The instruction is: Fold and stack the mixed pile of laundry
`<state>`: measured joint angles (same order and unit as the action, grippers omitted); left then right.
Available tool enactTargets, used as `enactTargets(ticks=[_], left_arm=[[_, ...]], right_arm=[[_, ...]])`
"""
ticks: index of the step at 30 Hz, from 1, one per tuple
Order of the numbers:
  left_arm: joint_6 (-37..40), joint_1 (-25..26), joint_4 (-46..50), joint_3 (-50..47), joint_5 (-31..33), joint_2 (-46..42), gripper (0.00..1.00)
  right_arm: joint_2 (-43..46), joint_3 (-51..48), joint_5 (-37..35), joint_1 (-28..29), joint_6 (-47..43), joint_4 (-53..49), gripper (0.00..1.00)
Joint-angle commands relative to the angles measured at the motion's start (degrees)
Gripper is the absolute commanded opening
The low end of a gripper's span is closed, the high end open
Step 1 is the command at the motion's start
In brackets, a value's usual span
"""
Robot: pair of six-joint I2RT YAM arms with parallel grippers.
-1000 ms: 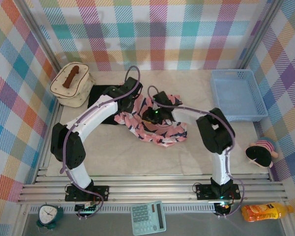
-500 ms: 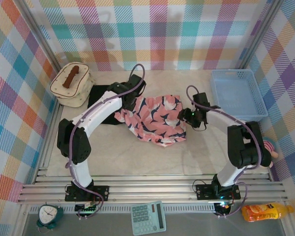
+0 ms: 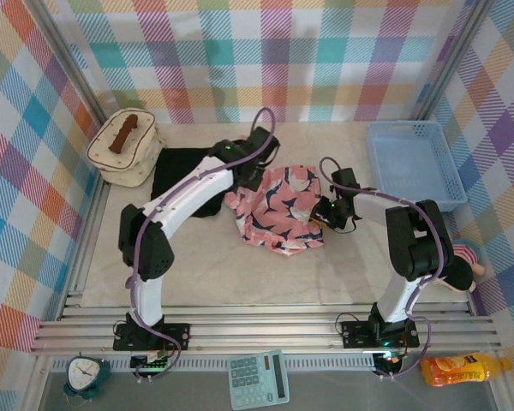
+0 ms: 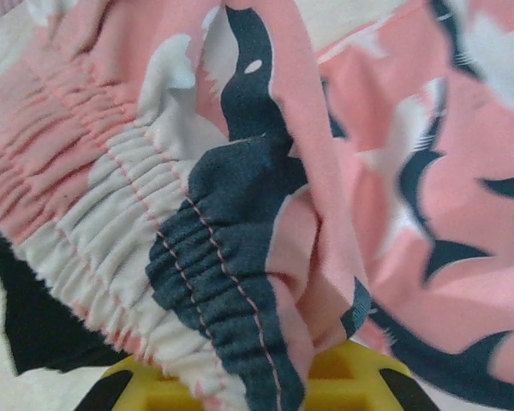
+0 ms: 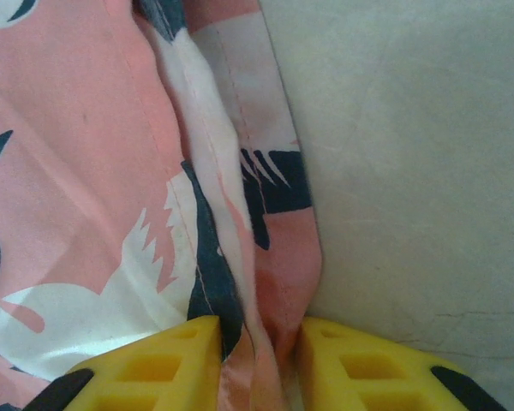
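The pink garment (image 3: 278,210), printed with navy and white shapes, lies bunched at the table's middle. Its gathered waistband (image 4: 214,282) drapes over my left gripper (image 4: 257,377), which is shut on the garment's upper left edge (image 3: 250,175). My right gripper (image 5: 257,342) is part open around a fold of the garment's right hem, with a yellow finger (image 5: 154,364) on each side of the cloth. In the top view my right gripper (image 3: 325,211) sits low at that right edge. The black shirt (image 3: 188,180) lies flat to the left, partly under my left arm.
A cream quilted bag (image 3: 124,147) stands at the back left. A light-blue mesh basket (image 3: 414,164) sits at the back right. A plush toy (image 3: 457,264) lies beside the table's right edge. Bare tabletop (image 5: 411,128) shows right of the hem.
My right gripper left the garment's middle, swung out to the right, then came down around its right hem. My left gripper carried the upper edge rightward, drawing the garment off the black shirt.
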<state>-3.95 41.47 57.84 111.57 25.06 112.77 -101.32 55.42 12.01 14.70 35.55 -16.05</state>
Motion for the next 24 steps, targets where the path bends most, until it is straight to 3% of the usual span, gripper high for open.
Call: enactTargets(ticks=[1, 4, 5, 6, 8, 9, 13, 19, 21, 24], left_arm=[[-4.98, 4.13, 3.76, 8.17, -2.14, 6.93, 0.00], [-8.53, 7.31, 5.00, 16.83, -7.81, 13.00, 0.00], [-9.60, 8.39, 4.87, 19.41, -9.89, 14.76, 0.05], [-10.91, 9.06, 5.08, 21.75, -11.18, 16.09, 0.23], [-14.26, 9.68, 5.28, 25.77, -13.71, 18.10, 0.84], [-15.31, 9.68, 5.08, 26.31, -14.45, 18.11, 0.99], [-15.67, 9.42, 2.41, 24.12, -13.40, 12.13, 1.00], [-16.86, 3.82, -9.97, 1.72, -15.33, -5.06, 1.00], [-17.59, 1.42, -12.66, -6.76, -15.88, -8.55, 1.00], [-19.59, -1.70, -17.96, -19.30, -19.57, -13.70, 0.85]], right_arm=[[-2.99, -2.29, 3.50, 1.54, 0.99, 3.34, 0.29], [-3.09, -2.51, 3.46, 1.49, 0.88, 3.51, 0.29], [-3.16, -2.51, 3.29, 1.55, 0.91, 3.51, 0.29], [-3.10, -2.59, 3.16, 1.54, 0.92, 3.45, 0.29], [-2.64, -2.60, 2.68, 1.55, 0.79, 2.88, 0.31], [-2.31, -2.68, 2.17, 1.49, 0.75, 2.48, 0.33], [0.30, -2.90, 0.53, 0.39, -0.68, 0.19, 0.43], [6.29, -1.64, -2.52, -3.10, -4.82, -6.58, 0.57], [9.44, 0.17, -6.77, -3.70, -7.42, -11.72, 0.63], [13.73, 4.06, -14.29, -3.80, -11.46, -18.86, 0.65]])
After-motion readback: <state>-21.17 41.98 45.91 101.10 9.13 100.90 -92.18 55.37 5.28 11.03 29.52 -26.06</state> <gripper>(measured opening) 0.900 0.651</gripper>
